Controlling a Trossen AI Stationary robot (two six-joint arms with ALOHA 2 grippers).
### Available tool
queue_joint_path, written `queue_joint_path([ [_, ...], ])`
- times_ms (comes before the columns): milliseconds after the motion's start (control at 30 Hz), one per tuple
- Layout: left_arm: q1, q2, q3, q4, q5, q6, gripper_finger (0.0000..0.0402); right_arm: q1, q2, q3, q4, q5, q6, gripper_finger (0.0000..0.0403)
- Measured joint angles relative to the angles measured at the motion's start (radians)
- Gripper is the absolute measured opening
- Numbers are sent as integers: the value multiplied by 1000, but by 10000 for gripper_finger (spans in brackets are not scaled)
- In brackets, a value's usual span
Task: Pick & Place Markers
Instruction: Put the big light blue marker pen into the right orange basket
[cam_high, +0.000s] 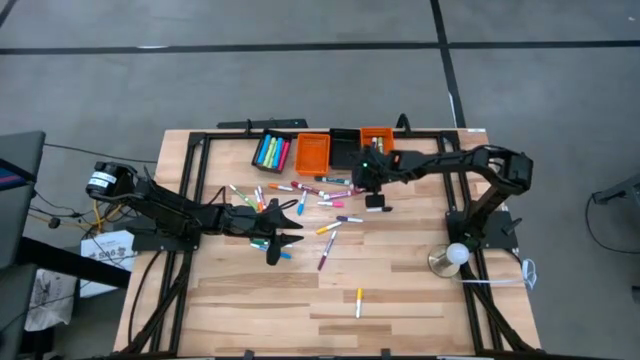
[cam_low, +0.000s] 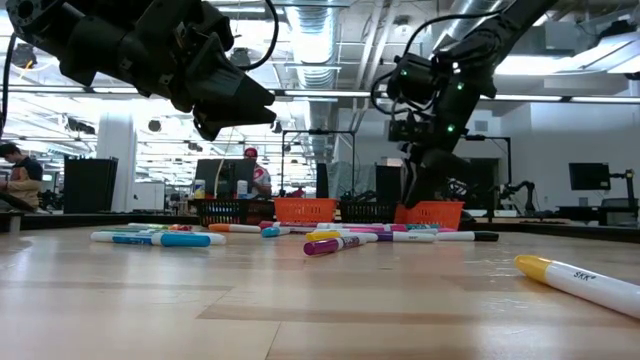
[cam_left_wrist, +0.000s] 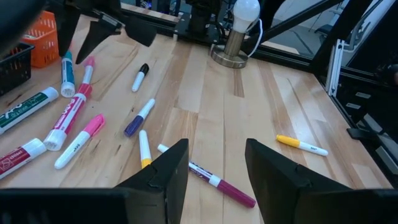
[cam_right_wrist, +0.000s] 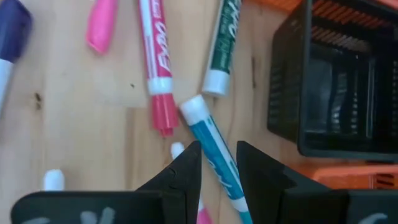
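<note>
Several markers (cam_high: 325, 205) in pink, blue, green, purple and yellow lie scattered on the wooden table (cam_high: 400, 290). My right gripper (cam_right_wrist: 217, 152) points steeply down near the far bins, open. Its fingers are at a light blue marker (cam_right_wrist: 208, 134) that lies flat beside a pink marker (cam_right_wrist: 157, 68) and a green one (cam_right_wrist: 221, 50). I cannot tell whether the fingers touch it. My left gripper (cam_left_wrist: 217, 152) hangs open above the markers at mid table (cam_high: 283, 240), with nothing between its fingers.
Along the far edge stand a black bin holding markers (cam_high: 270, 150), an orange bin (cam_high: 312, 152), a black bin (cam_high: 345, 150) and an orange bin (cam_high: 377, 138). A lamp with a white bulb (cam_high: 455, 255) stands at the right. One yellow marker (cam_high: 359, 300) lies near the front.
</note>
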Motion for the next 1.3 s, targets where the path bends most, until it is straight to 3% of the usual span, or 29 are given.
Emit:
queue_joint_path([
  [667,-1,0,-7,15,0,0,155,-31,159,7,76,32,-36,91],
  [1300,-1,0,-11,15,-4,0,155,20,162,7,68,58,-34,62],
])
